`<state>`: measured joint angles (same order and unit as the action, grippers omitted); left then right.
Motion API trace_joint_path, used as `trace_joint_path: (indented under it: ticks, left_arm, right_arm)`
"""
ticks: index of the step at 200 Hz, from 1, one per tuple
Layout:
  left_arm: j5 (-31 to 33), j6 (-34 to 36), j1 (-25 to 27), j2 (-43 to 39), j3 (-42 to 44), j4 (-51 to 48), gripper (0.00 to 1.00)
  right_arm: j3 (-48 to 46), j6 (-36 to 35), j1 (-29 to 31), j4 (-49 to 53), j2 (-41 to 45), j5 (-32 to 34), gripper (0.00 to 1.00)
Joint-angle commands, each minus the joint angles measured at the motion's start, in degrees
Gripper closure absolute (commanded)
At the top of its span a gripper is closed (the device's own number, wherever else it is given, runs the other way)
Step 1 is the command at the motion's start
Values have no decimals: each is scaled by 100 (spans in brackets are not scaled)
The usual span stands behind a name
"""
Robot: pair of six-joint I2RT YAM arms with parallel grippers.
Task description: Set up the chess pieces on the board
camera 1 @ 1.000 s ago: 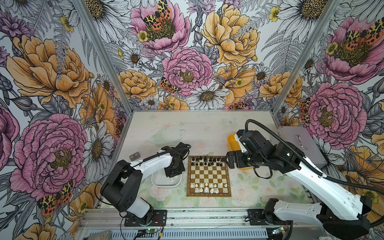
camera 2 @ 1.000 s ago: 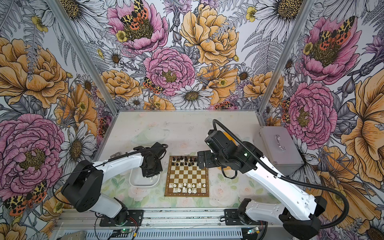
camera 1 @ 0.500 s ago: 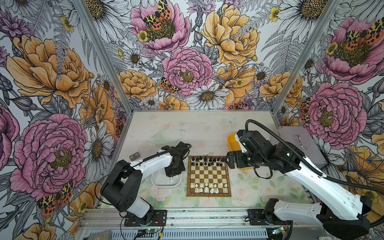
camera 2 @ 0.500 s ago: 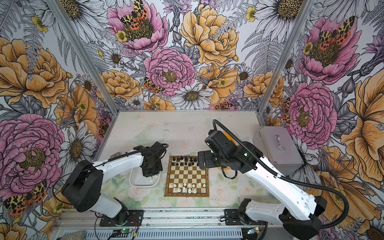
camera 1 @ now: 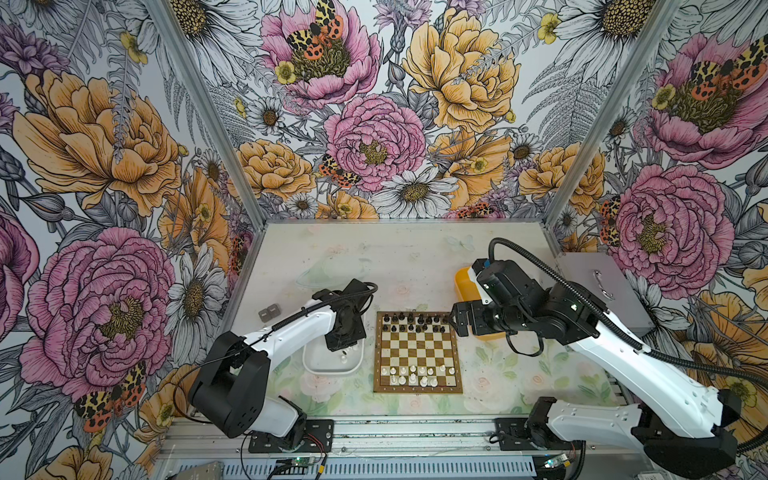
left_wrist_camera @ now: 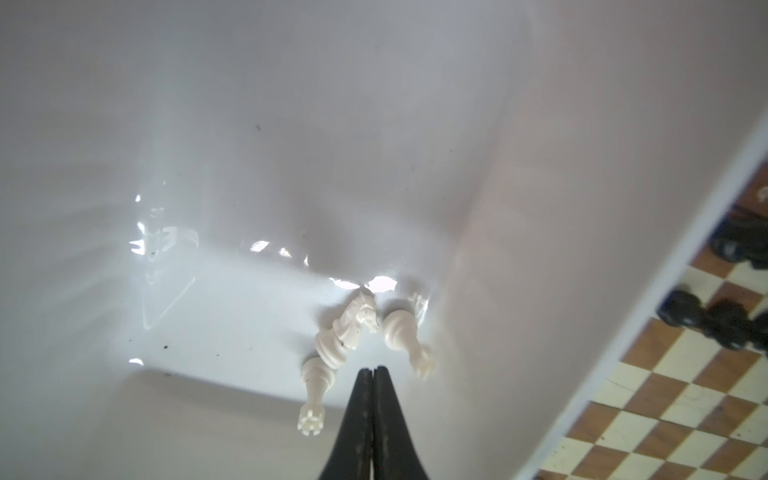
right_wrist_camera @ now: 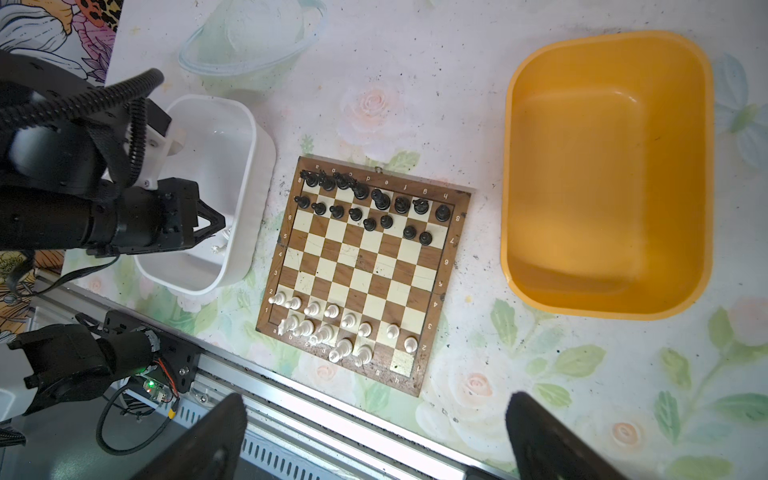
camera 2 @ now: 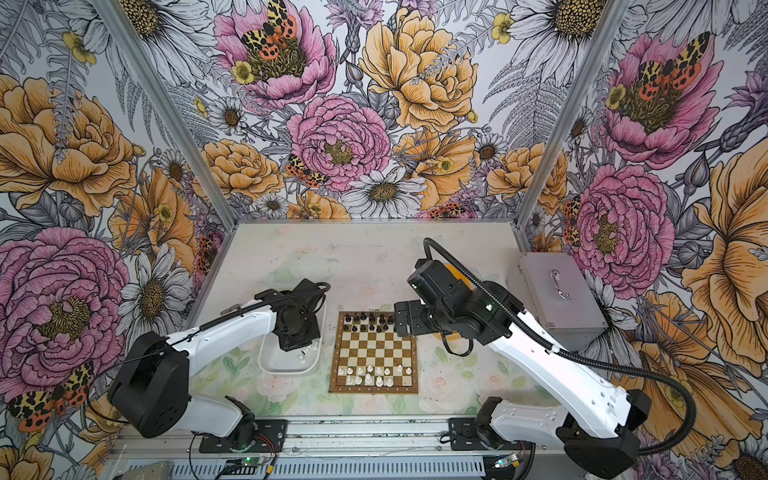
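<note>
White plastic tray [left_wrist_camera: 249, 124], left of the board [right_wrist_camera: 361, 266]: three white chess pieces [left_wrist_camera: 353, 328] were found lying toppled in it. Left gripper [left_wrist_camera: 374, 372] was positioned just beside them, jaws pressed together, nothing gripped. Black chessmen [right_wrist_camera: 376, 199] were ranged at the board's far end, white chessmen [right_wrist_camera: 332, 328] at the near. Right gripper [right_wrist_camera: 376, 411] was held above, jaws spread wide, nothing held.

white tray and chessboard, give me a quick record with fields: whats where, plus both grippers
white rounded plastic tray: three loose white pieces lying on its floor
left gripper: shut, empty, tips inside the tray beside them
brown-and-cream wooden chessboard: black chessmen on far rows, white chessmen on near rows, gaps left
right gripper: open, empty, by the board's far right corner
yellow plastic tub: empty
</note>
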<state>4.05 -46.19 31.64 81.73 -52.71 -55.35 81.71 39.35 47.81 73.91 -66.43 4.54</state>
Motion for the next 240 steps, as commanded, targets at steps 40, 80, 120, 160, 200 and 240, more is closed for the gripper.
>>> trace_joint_path:
  ticks: [40,80,120,160,200,240]
  left_arm:
    - [122,269,-140,-272,-294,-335,88]
    - [304,259,-171,-193,-258,-319,76]
    - [237,283,-278,24,12,-13,71]
    - [224,252,-297,236,60,203,72]
    - [189,562,-325,695,-289,254,72]
    - [127,970,-384,859,-325,260,71]
  right_arm:
    - [196,-147,35,18,-52,100,0]
    - [191,-138,35,25,-29,78,0]
    - [214,-113,35,36,-71,112,0]
    - [216,-73,35,27,-154,130,0]
    - [319,-69,35,27,-301,136,0]
    - [296,39,35,32,-269,168,0]
